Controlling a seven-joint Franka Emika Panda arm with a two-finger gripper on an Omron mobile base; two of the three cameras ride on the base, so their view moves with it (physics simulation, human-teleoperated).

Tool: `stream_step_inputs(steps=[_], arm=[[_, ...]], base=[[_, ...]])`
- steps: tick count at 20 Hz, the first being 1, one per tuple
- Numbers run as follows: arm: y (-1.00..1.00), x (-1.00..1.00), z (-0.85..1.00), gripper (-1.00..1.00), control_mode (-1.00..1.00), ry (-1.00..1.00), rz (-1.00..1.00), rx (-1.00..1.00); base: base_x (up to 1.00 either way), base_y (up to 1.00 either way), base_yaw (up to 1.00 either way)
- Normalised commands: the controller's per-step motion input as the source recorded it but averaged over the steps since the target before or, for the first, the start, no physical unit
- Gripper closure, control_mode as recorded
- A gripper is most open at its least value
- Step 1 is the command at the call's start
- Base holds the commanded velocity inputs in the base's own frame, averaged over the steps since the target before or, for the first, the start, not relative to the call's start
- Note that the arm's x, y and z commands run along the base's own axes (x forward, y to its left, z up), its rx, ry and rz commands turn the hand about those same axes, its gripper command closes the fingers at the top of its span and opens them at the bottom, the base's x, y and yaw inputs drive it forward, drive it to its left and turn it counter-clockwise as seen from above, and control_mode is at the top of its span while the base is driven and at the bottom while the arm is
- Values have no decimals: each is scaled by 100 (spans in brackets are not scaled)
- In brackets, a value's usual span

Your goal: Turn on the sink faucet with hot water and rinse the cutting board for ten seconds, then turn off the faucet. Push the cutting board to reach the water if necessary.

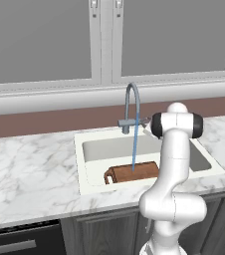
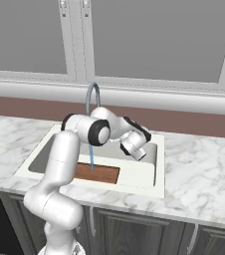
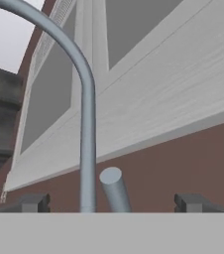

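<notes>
Marble counter (image 1: 30,169) ran the full width of the scene beneath a row of windows (image 1: 40,40), with a reddish-brown strip of wall between them. Set into it was the sink (image 1: 83,164), a cream-white recessed basin with a wide rim. The arm reached over the right half of the basin, its wrist bent toward the back rim.

The cutting board (image 1: 134,172) lay flat on the basin floor against the front wall, handle loop pointing left in the left base view. It was reddish-brown wood, rectangular, covering roughly half the basin's width. The water (image 1: 134,149), a thin straight pale-blue stream, fell from the spout and landed on the board near its middle. In my judgement the board needed no pushing, since the stream already struck it.

The faucet (image 1: 130,107) stood at the back rim, slim grey metal with a high arched spout; its short lever (image 3: 115,189) stuck out at the base. The gripper (image 3: 111,202) sat close to that lever: in the hand view the lever stub rose between the two fingertips (image 3: 32,202), which stood well apart, touching nothing. This placement suggested readiness to work the lever and shut off the flow once rinsing was complete. Water temperature could not be determined.
</notes>
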Motion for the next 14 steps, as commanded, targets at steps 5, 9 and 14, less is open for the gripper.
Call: stream_step_inputs(steps=[5,9,14], arm=[[0,0,0,-100,-100,0,3,0],[0,0,0,-100,-100,-1,3,0],[0,0,0,-100,-100,-1,3,0]], base=[[0,0,0],[0,0,0],[0,0,0]])
